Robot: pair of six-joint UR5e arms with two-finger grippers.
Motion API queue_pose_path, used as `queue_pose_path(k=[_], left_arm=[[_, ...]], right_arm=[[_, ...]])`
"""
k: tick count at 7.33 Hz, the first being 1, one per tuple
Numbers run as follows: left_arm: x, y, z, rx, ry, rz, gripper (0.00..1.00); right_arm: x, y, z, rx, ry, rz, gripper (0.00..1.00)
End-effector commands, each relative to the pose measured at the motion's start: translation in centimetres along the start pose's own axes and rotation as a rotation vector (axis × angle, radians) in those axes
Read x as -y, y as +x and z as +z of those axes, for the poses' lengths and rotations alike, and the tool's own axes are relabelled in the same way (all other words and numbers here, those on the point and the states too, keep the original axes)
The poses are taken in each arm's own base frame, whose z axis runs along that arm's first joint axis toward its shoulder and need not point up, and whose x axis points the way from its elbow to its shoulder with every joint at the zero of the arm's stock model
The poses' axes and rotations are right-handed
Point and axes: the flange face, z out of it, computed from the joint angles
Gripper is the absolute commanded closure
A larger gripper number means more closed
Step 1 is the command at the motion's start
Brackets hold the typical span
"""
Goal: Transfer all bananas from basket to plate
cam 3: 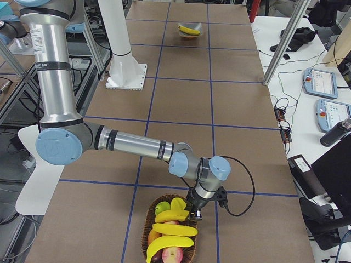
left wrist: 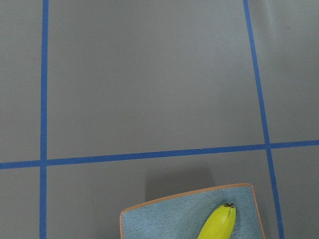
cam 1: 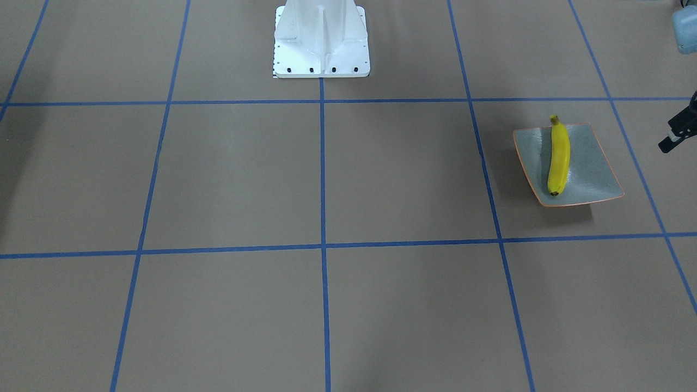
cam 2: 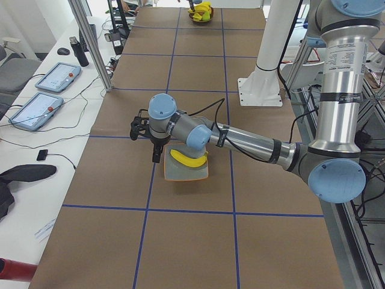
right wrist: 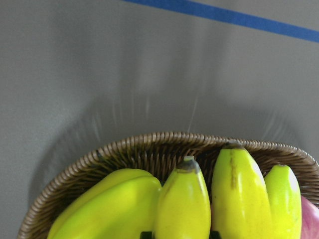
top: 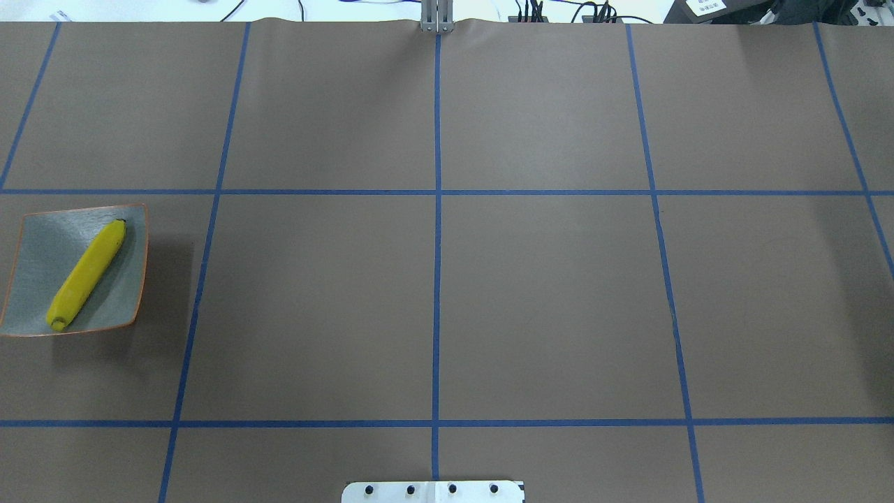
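Note:
One yellow banana (cam 1: 559, 158) lies along the grey-green plate (cam 1: 593, 169), also seen from overhead as banana (top: 87, 274) on plate (top: 42, 244). My left gripper (cam 1: 674, 137) hangs just beside the plate at the view's edge, and I cannot tell how its jaws stand. The wicker basket (cam 3: 147, 224) holds several bananas (cam 3: 174, 229). My right gripper (cam 3: 192, 211) is down at the basket's far rim. In the right wrist view its dark fingertips (right wrist: 146, 234) sit tight against both sides of the middle banana (right wrist: 182, 199).
A green apple (cam 3: 160, 208) and a red apple (cam 3: 171, 255) lie in the basket among the bananas. The white robot pedestal (cam 1: 321, 41) stands at the table's mid edge. Tablets and cables lie on the side bench (cam 2: 51, 90).

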Motion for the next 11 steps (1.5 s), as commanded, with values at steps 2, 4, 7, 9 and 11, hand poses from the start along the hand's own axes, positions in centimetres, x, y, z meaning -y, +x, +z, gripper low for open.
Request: queue_pose_path(k=[2,4,7,9,11], left_arm=[[-0.1,0.0,0.0,0.000,-0.001,-0.001,0.00],[0.0,0.0,0.0,0.000,-0.001,-0.001,0.00],[0.1,0.3,0.2,-0.003,-0.005,-0.044,0.00],[0.6,1.3,-0.1,-0.016,0.004,-0.099,0.00],[1.8,3.2,0.1,-0.031,0.007,-0.174,0.00]], right_arm=[[1.4,0.8,-4.8,0.017,0.011,-0.034,1.00],[3.7,-0.8,-12.0,0.028,-0.005,-0.014,1.00],[7.1,-5.0,-19.0,0.168,-0.015,0.051,1.00],[8.7,-9.7,-22.9,0.267,0.034,0.196,1.00],[9.4,-15.6,-26.2,0.396,0.058,0.322,1.00]])
